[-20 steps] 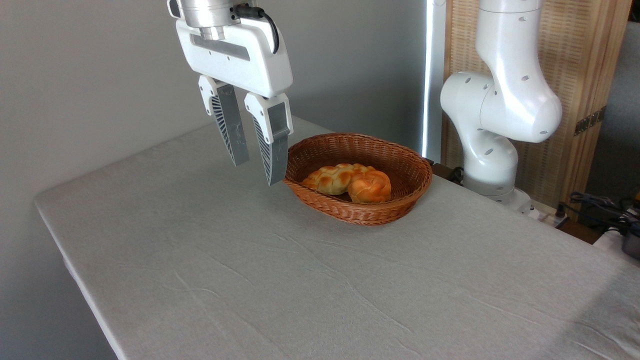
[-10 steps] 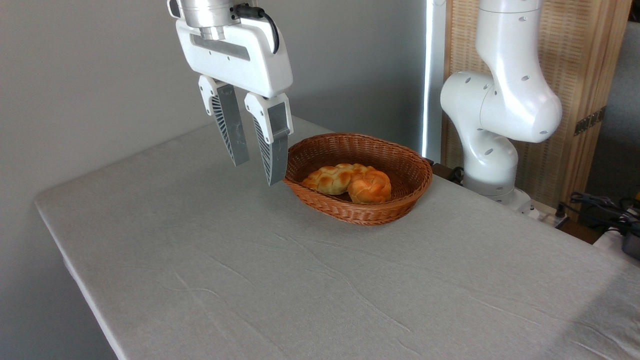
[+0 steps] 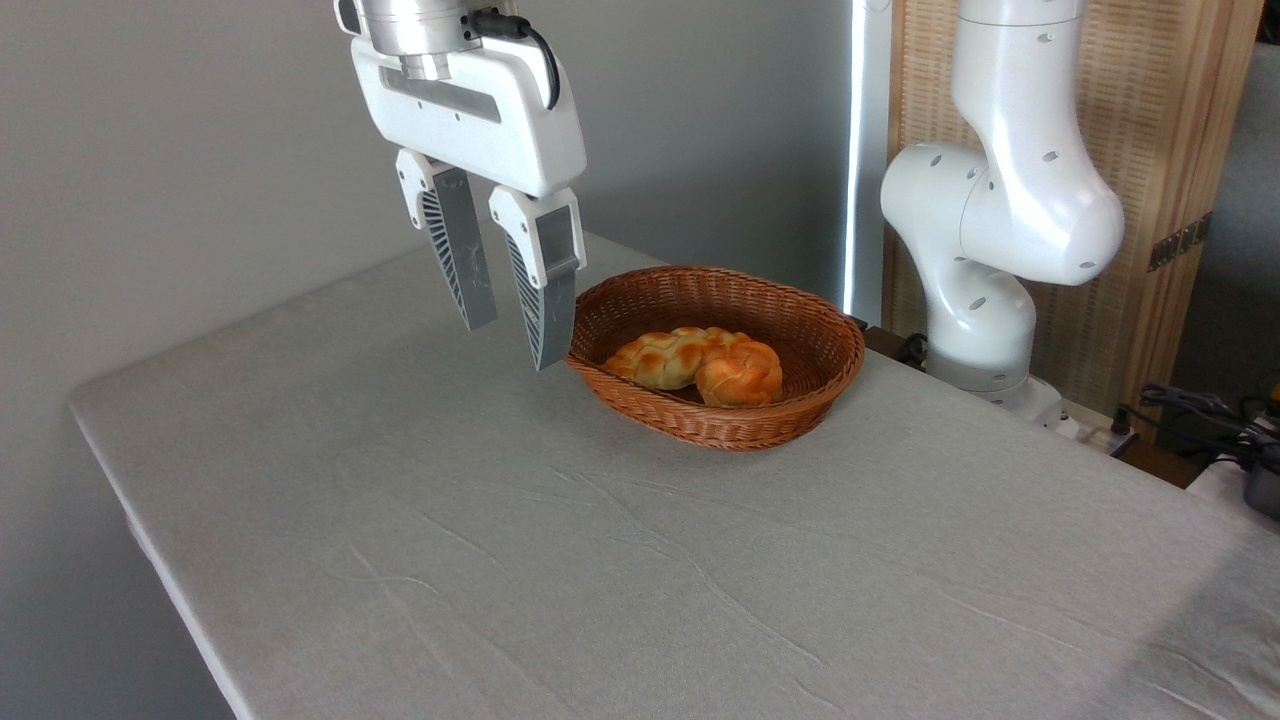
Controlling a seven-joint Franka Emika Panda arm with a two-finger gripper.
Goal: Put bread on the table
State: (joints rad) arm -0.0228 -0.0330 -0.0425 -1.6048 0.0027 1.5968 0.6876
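Fixed camera is showing the gripper (image 3: 512,345) hanging empty, fingers fully parted, left of the wicker basket (image 3: 800,400) where the bread (image 3: 740,374) is lying, apparently awaiting pickup.

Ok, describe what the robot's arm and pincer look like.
The arm is glossy white, built of rounded, bulbous segments with small dark dimples at the joints. The pincer has a boxy white body with a grey recessed slot, below a silver metal wrist collar. A black cable loops from the collar down the body. Its two fingers are long grey tapering wedges with ribbed inner edges, held in white mounts.
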